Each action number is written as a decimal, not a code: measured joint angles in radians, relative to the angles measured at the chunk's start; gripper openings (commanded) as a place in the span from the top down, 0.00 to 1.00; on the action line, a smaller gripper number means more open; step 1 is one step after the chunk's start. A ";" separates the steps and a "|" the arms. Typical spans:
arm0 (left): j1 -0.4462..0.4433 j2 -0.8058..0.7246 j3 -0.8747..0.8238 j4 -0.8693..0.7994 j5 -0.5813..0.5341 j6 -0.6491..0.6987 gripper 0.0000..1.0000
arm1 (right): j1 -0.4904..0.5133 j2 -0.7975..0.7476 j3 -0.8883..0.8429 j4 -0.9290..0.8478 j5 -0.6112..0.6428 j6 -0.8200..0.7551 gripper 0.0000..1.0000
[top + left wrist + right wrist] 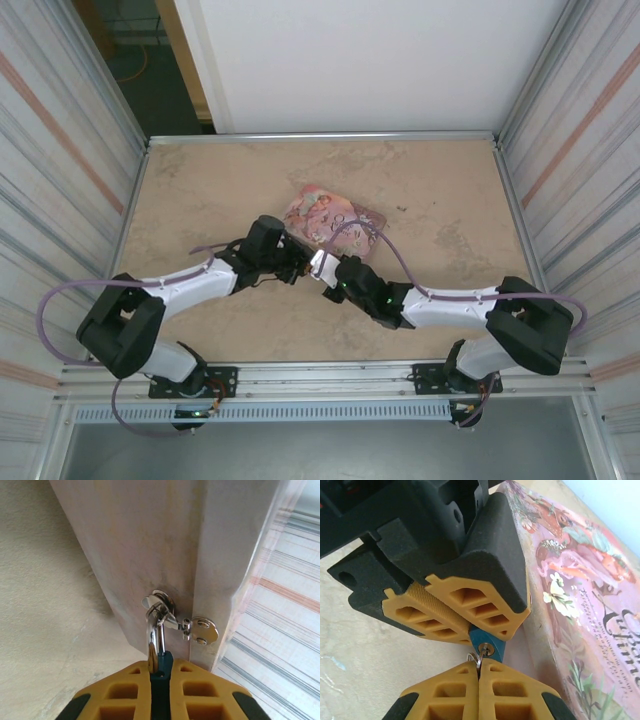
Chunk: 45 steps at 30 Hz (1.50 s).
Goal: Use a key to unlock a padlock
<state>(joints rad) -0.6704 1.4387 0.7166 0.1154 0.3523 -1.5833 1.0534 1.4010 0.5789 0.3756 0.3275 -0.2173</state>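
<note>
1. Left claw: my two yellow fingers are closed flat on the blue body of the padlock, one on each side, with no gap showing.
2. Right claw: my fingers are pressed together on a thin silvery piece that I take to be the key. Its blade is hidden, so I cannot tell whether it has entered the keyhole.
3. Location: the padlock hangs by its shackle through the hasp on the side of the pink tin. The tin lies on the counter, and the lock sits between my two claws.
4. Padlock handling: I judge it light, rigid and very small.
   - The smooth painted body is likely to slip, so hold it across the flat faces and leave the keyhole face exposed.
   - The thin shackle looks free to swing in the hasp, so the body will twist under key torque unless clamped firmly.
5. Key handling: I judge it thin, stiff and easy to lose. Grip the head and turn it about its own axis without side load.
6. Materials:
   - Tin: glossy, rectangular, printed with flowers.
   - Hasp: polished metal with two rivets.
   - Counter: matte, mottled beige.
   - Fingers: ribbed yellow plastic on black housings.
</note>
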 measured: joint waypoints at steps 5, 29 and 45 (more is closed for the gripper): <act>-0.049 0.019 -0.022 0.016 -0.051 -0.018 1.00 | 0.001 0.000 -0.058 0.039 -0.019 0.058 1.00; -0.213 0.104 -0.035 0.139 -0.176 -0.058 0.63 | -0.016 -0.061 -0.282 0.231 -0.053 0.282 1.00; -0.181 -0.227 0.061 -0.241 -0.417 0.298 0.46 | -0.171 -0.179 -0.329 0.178 -0.268 0.486 1.00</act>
<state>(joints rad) -0.8516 1.2114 0.7780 -0.1253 -0.0643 -1.2858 0.8822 1.2221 0.2497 0.5533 0.0593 0.2684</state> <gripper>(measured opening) 0.531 0.046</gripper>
